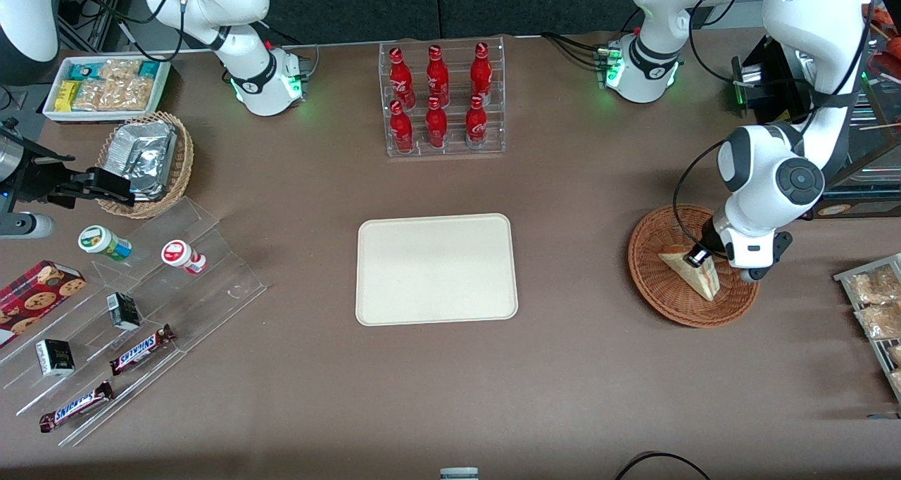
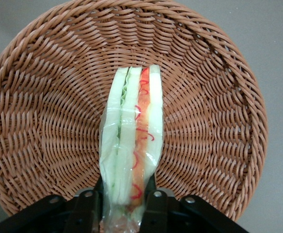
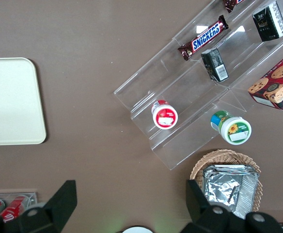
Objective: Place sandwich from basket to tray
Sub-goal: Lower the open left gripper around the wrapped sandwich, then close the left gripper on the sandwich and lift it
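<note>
Front view: gripper (image 1: 699, 256) down in the reddish-brown basket (image 1: 654, 283), fingers clamped on the wrapped sandwich (image 1: 697, 276); cream tray (image 1: 436, 269) well apart, bare. Cola bottle rack (image 1: 442, 100) farther from camera. Left wrist view: sandwich (image 2: 132, 145) stands on edge in basket (image 2: 49, 107), green and red layers showing, fingers (image 2: 87, 208) pinching both bread faces. Right wrist view: tray (image 3: 10, 102) corner, Snickers bar (image 3: 203, 38) on acrylic rack.

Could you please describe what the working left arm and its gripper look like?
The left arm has glossy white rounded shells with dark grey joint caps, a green light ring at its base and a black cable looping down to the wrist. Its gripper, over the reddish-brown woven wicker basket, has matte black angular jaws.
</note>
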### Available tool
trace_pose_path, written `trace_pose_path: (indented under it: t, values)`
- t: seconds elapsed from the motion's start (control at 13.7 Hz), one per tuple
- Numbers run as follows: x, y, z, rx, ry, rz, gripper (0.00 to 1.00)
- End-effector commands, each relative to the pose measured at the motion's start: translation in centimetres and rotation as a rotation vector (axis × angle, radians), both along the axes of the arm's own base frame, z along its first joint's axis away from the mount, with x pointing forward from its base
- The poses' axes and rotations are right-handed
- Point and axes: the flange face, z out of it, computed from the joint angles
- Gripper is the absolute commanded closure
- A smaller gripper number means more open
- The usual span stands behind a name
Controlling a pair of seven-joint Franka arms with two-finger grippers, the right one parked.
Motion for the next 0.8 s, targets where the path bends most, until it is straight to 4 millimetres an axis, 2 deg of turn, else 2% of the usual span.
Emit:
trace_pose_path:
  t: [0.0,0.22,0.36,0.73]
  values:
    - [0.3,0.2,1.6,0.013,-0.027,0.005,0.7]
    - [0.6,-0.1,5.7,0.073,0.031,-0.055,0.7]
    - [1.9,-1.4,9.0,0.094,0.08,-0.078,0.7]
    - [4.0,-8.8,17.9,0.099,0.1,-0.169,0.7]
